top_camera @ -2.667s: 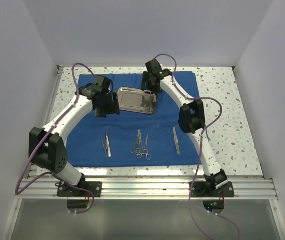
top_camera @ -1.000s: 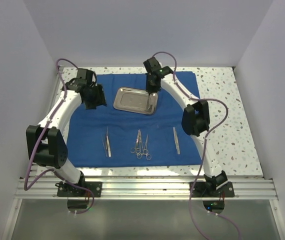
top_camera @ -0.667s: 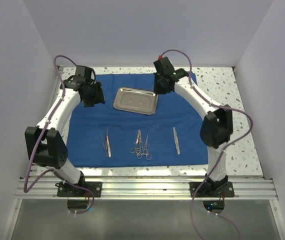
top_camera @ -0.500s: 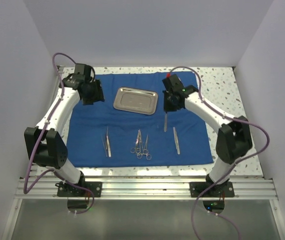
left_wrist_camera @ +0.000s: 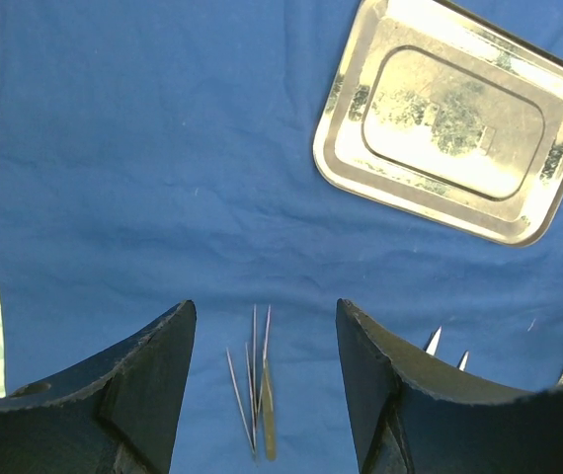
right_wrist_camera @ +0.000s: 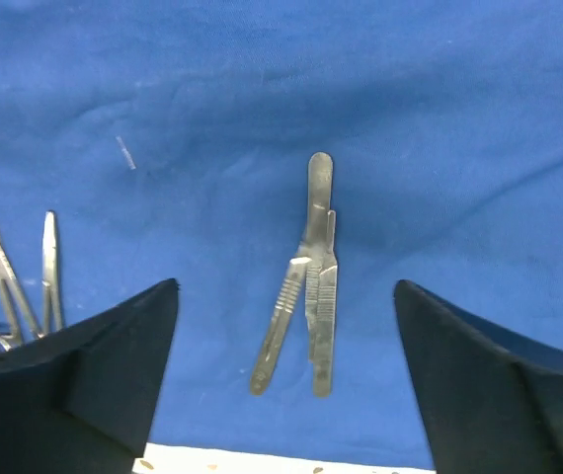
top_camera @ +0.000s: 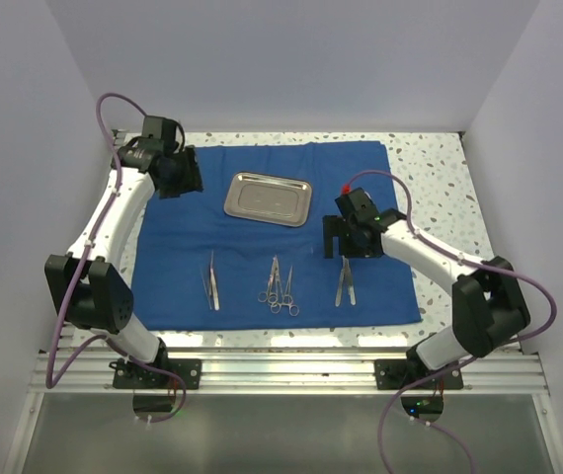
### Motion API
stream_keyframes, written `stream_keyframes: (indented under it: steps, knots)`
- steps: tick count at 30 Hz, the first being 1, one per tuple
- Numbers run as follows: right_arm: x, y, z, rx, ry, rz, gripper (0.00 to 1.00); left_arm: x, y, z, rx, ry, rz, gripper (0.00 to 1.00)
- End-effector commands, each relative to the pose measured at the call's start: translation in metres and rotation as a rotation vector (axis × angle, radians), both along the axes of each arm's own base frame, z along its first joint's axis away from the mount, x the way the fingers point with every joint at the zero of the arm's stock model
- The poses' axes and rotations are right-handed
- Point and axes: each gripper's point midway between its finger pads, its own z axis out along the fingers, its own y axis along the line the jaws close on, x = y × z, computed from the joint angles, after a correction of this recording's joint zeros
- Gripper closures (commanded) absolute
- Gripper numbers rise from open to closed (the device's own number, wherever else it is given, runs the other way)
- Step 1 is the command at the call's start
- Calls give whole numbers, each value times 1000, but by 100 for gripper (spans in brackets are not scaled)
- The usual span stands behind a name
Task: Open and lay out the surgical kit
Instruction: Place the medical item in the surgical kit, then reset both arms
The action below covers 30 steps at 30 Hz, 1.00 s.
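The royal-blue cloth [top_camera: 173, 247] lies spread flat on the table. The empty steel tray [top_camera: 268, 197] sits at its far middle and also shows in the left wrist view [left_wrist_camera: 341, 158]. Tweezers [top_camera: 210, 281] lie near left, and ring-handled scissors and forceps [top_camera: 279, 286] lie near middle. Three flat silver instruments [top_camera: 345, 284] lie overlapping near right. My right gripper [top_camera: 345, 253] hovers open and empty just above them [right_wrist_camera: 306, 286]. My left gripper [top_camera: 187, 178] is open and empty, high over the cloth's far left, with the tweezers [left_wrist_camera: 258, 395] seen between its fingers.
The speckled tabletop [top_camera: 440, 178] shows round the cloth. White walls close in the left, back and right. An aluminium rail [top_camera: 281, 370] runs along the near edge. Purple cables loop from both arms.
My right gripper swung from beside the tray to the near right, carrying a silver instrument, and let it go beside the two lying there. My left gripper drew back to the far left.
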Motion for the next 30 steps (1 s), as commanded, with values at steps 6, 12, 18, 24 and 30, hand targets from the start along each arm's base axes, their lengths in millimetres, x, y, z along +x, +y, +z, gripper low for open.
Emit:
stream_keyframes:
  steps: [6, 12, 18, 24, 30]
  knots:
    - [7, -6, 77, 38, -180, 4, 2, -11, 11, 16, 23, -51, 33, 37]
    - [8, -5, 173, 171, -415, 4, 2, -13, 12, 19, 18, -80, 46, 37]
    - [9, -21, 221, 192, -560, -64, 2, -7, 13, 20, 19, -114, 46, 37]
    - [0, -32, 237, 175, -597, -60, 2, 0, 14, 28, 26, -138, 56, 37]
    - [-3, -26, 243, 206, -617, -24, 2, 9, 11, 44, 21, -200, 31, 36]
